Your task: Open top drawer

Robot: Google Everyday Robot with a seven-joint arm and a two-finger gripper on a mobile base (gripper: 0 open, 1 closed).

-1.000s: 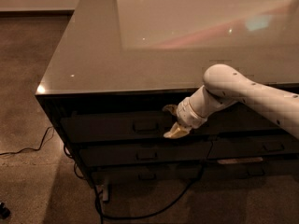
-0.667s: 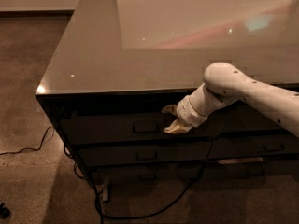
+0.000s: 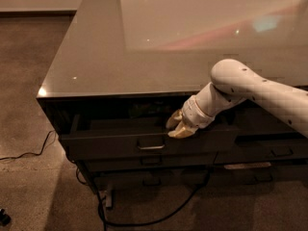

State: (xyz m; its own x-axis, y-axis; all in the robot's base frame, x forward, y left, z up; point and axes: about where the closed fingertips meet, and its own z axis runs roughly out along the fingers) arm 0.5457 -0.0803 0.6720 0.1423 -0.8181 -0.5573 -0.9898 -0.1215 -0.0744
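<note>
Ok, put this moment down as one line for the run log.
top drawer: partly open | gripper: at drawer front's upper edge, right of handle | status: not fully open

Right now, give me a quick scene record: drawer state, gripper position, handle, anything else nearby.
top drawer: pulled partly out, gap open under the countertop
handle: centre of the drawer front, gripper not on it
gripper: at the upper edge of the drawer front, just right of the handle
arm: reaches in from the right, over the cabinet's front edge
lower drawers: appear shut
cable: loops on the floor below the cabinet
</note>
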